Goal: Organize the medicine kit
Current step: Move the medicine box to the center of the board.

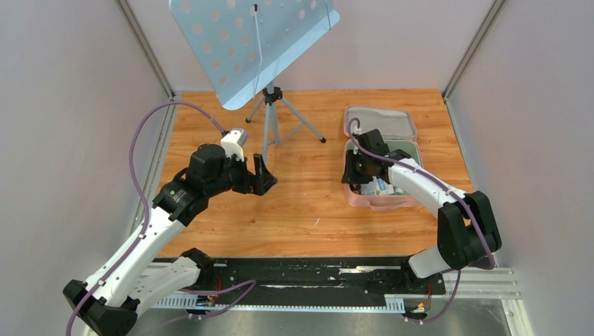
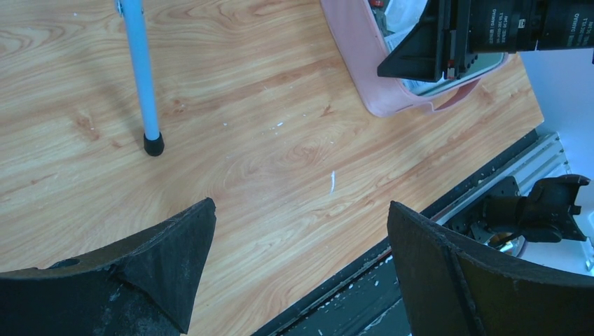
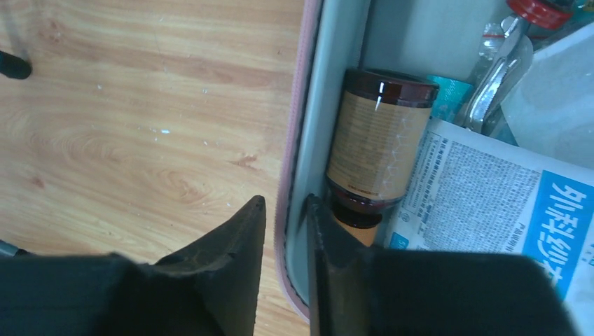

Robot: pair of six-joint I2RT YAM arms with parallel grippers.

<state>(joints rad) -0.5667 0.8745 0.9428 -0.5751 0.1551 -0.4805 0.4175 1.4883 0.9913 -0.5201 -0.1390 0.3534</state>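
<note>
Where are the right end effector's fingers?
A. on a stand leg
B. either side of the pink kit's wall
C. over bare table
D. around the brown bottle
B: the right end effector straddles the medicine kit wall, one finger outside, one inside by the brown bottle.

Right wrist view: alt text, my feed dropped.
The right gripper grips the medicine kit by its side wall, one finger outside over the table, one inside. A brown bottle lies inside along that wall, beside a blue-and-white packet.

Left arm stretches forward, left gripper (image 2: 301,210) spread wide, while the right arm folds inward, right gripper (image 3: 285,204) pinched nearly closed.
</note>
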